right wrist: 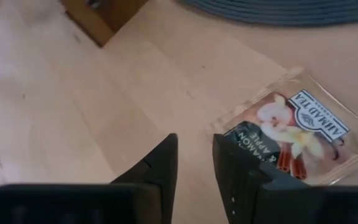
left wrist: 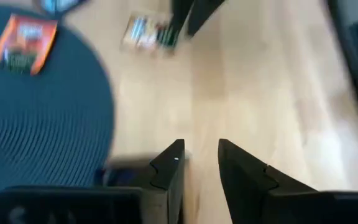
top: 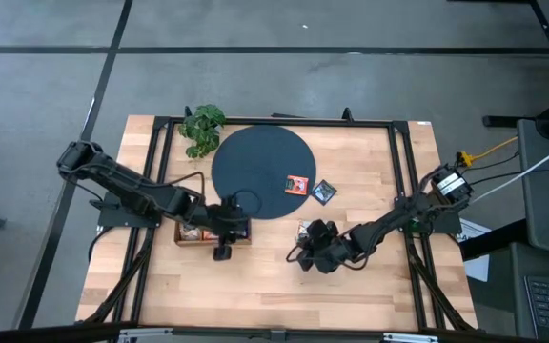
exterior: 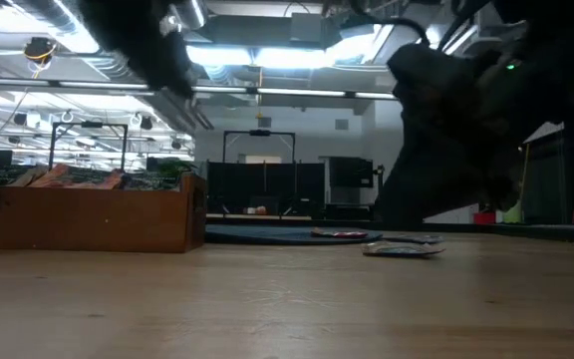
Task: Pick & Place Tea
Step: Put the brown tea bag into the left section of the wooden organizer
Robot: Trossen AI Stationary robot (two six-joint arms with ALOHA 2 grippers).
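Note:
One light-labelled tea sachet (right wrist: pixel 294 134) lies flat on the wood near the dark disc (top: pixel 261 173). My right gripper (right wrist: pixel 194 155) stands slanting down just beside it, narrowly open, with only bare table in the gap. An orange-red sachet (top: pixel 297 184) lies on the disc, and a dark sachet (top: pixel 324 191) lies at its rim. My left gripper (left wrist: pixel 201 155) hangs open and holds nothing, above the table beside the wooden tray (top: pixel 201 232). The tray holds more sachets (exterior: pixel 78 178). My right gripper has one finger (right wrist: pixel 235 168) in front of the sachet's near corner (right wrist: pixel 244 127). The finger hides that spot, so I cannot tell whether it touches the sachet. The sachet lies flat on the table, outside the gap.
A leafy plant (top: pixel 203 127) stands at the far left of the disc. A black frame (top: pixel 403 171) runs along the table's sides. Bare wood stretches toward the near edge (top: pixel 274 295).

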